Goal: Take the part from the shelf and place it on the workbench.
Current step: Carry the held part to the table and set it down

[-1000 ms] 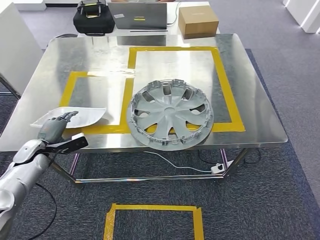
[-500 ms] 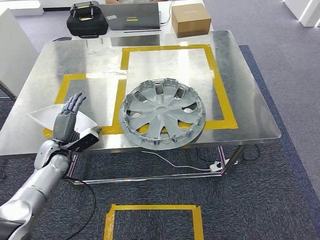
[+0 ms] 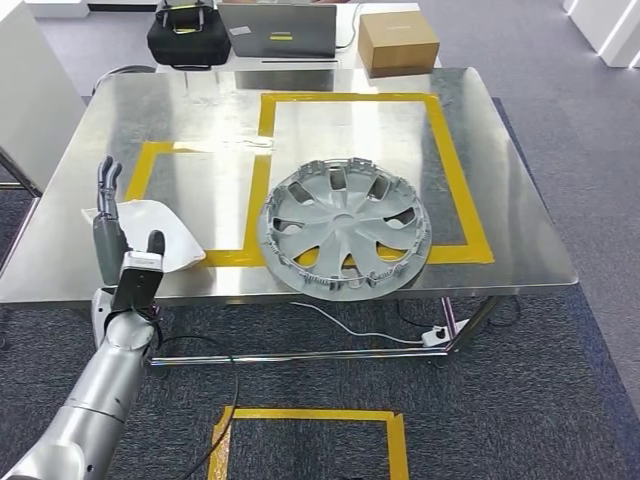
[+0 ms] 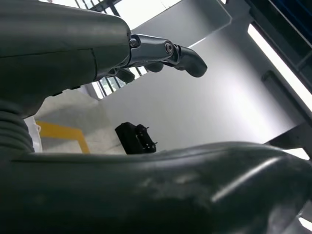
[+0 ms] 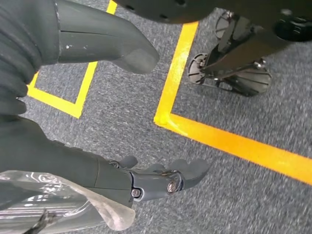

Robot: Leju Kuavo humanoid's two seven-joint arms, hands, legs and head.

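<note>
Grey carpet [image 3: 528,400] with a yellow tape square [image 3: 309,425] sits nearest me. Past it, my left robot hand [image 3: 117,235] stands upright at the steel table [image 3: 513,200] edge, fingers spread and holding nothing, before a white sheet [image 3: 170,235]. My right robot hand [image 5: 121,170] hangs over the carpet, fingers apart, empty. Further on, the hubcap part [image 3: 345,228] lies flat across the table's yellow tape. Beyond, I see a laptop [image 3: 279,30].
</note>
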